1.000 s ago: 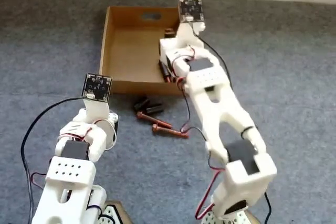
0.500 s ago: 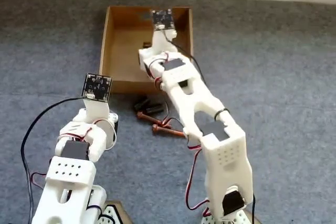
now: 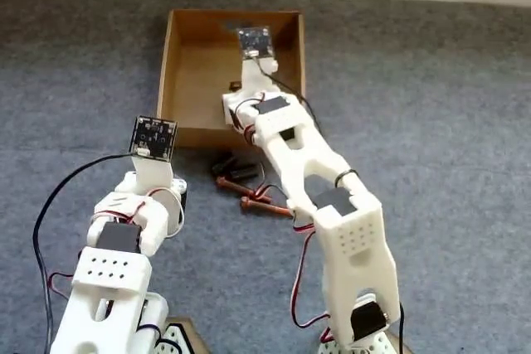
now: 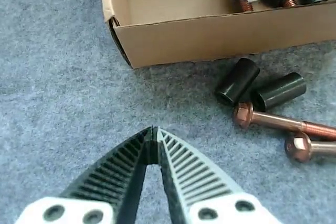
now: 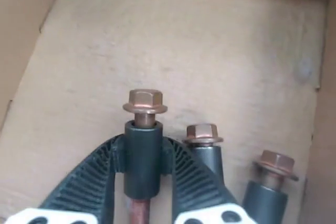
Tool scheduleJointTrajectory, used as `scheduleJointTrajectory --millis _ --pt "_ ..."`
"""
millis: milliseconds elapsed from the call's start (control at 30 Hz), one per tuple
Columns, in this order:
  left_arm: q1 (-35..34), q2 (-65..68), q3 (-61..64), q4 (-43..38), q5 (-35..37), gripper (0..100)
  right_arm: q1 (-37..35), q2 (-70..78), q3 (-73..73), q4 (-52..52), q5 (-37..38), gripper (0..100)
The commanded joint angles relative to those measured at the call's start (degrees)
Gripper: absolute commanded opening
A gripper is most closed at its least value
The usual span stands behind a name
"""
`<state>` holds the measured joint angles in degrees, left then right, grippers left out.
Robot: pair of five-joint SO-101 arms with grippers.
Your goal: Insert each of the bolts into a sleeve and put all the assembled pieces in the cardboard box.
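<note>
Over the cardboard box (image 3: 168,80), top middle of the high view, my right claw (image 5: 143,148) pinches a sleeved bolt (image 5: 145,106). I think letting go comes next. My left claw (image 4: 153,137) is pressed together.

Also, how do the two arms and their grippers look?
The left arm and right arm are white plastic with black motors, red and black cables and a square black camera board at each wrist. The left gripper and right gripper have dark grey tapered fingers with ribbed faces.
</note>
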<state>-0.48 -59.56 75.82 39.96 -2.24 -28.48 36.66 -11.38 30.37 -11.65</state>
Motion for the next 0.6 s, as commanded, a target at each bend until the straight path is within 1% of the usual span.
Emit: scheduleJointTrajectory --millis 0,267,567 --pt "-0.5 -1.3 -0.7 -1.0 0.6 1 1.5 -0.7 -3.0 0.1 0.6 0.5" --pt "-0.5 -1.3 -0.7 -1.0 0.6 1 5.7 -0.7 -2.9 0.1 0.7 0.5" --pt "-0.5 -1.3 -0.7 -1.0 0.6 1 4.4 -1.0 -2.9 0.1 0.7 0.5"
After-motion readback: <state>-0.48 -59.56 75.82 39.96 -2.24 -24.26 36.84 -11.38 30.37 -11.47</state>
